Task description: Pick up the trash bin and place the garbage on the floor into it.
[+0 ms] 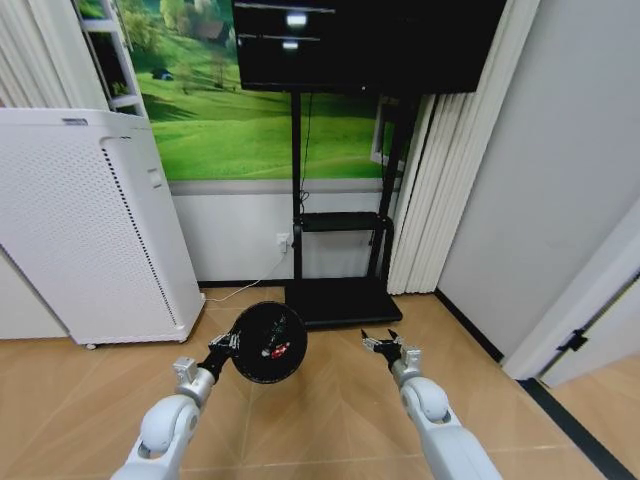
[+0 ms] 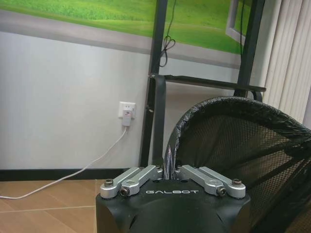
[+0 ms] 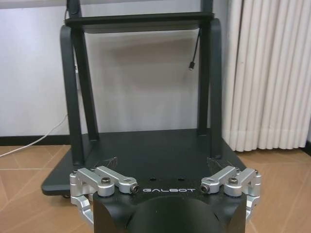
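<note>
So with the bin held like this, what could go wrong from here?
The left end effector pinches the trash bin by one spot on its thin mesh rim, so it could swing or slip. Red garbage already inside might spill if it tips. The TV stand base is close ahead; the bin could bump it.

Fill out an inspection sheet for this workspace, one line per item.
Surface: tan wood-pattern floor.
Job's things: trash bin held off the floor by its rim; red litter lies inside.
Clutter: nothing seen.
Grippers: left gripper shut on the bin's rim; right gripper open, holding nothing.
Cables: white cord from the wall socket along the floor.
Surroundings: black TV stand, white appliance, pale curtain.
</note>
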